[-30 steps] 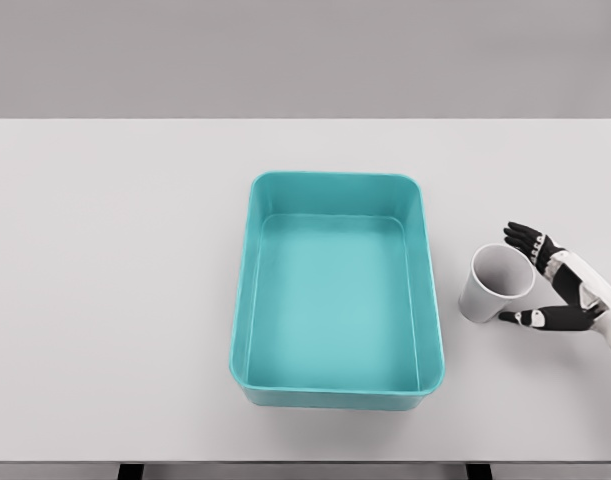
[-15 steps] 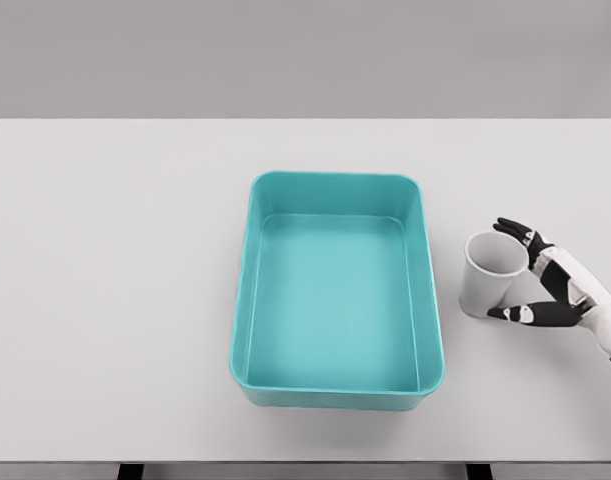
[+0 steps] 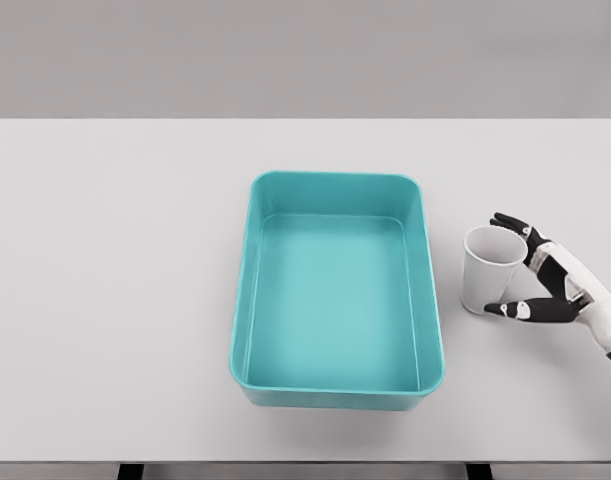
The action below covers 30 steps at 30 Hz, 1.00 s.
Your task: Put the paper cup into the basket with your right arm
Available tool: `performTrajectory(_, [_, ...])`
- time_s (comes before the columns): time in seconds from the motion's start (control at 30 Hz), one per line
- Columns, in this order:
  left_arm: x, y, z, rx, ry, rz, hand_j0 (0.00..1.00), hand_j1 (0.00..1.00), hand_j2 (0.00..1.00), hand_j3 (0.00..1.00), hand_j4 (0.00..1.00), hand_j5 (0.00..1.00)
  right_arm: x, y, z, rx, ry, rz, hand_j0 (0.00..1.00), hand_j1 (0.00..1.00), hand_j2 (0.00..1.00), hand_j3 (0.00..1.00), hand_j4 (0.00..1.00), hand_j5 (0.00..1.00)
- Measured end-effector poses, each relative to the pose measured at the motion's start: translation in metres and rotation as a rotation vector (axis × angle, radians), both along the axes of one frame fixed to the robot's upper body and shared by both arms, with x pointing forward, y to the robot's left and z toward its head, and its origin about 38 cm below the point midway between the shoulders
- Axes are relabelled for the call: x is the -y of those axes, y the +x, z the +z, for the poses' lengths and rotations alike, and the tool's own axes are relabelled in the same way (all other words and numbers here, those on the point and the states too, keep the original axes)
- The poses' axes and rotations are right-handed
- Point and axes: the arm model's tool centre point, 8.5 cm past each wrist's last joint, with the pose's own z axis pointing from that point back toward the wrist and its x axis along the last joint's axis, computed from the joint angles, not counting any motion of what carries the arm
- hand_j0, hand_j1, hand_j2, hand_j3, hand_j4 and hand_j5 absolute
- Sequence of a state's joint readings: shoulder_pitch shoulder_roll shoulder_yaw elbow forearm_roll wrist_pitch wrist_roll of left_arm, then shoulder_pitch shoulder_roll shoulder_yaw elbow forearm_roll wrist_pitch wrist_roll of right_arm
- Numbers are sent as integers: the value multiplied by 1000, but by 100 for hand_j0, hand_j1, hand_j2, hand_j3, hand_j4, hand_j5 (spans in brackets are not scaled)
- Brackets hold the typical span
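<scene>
The white paper cup stands close to upright on the table, just right of the teal basket. My right hand comes in from the right edge and wraps the cup. Its black fingers curl behind the rim and its thumb presses near the cup's base in front. The basket holds nothing. My left arm is out of view.
The white table runs across the whole view. Its front edge lies near the bottom of the picture, and its right edge is just beyond my right hand.
The cup has gone from leaning towards the hand to nearly upright and shifted slightly left and up. The right hand has closed in around it, with the thumb drawn nearer the base.
</scene>
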<state>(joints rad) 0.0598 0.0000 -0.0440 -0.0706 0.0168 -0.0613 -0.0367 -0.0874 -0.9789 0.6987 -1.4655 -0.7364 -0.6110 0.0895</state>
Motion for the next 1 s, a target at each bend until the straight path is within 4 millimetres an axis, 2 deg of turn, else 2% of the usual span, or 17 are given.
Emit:
performTrajectory(0.43, [0, 0, 0, 0, 0, 0, 100, 100, 100, 100, 100, 100, -9, -1, -1, 0, 29, 9, 98, 98, 98, 98, 98, 98])
performTrajectory(0.7, [0, 0, 0, 0, 0, 1, 100, 100, 100, 100, 100, 100, -9, 0, 1, 0, 39, 1, 69, 69, 69, 69, 69, 69])
performTrajectory(1.0, [0, 0, 0, 0, 0, 0, 100, 100, 100, 100, 100, 100, -10, 6, 7, 23, 25, 17, 70, 70, 70, 70, 70, 70])
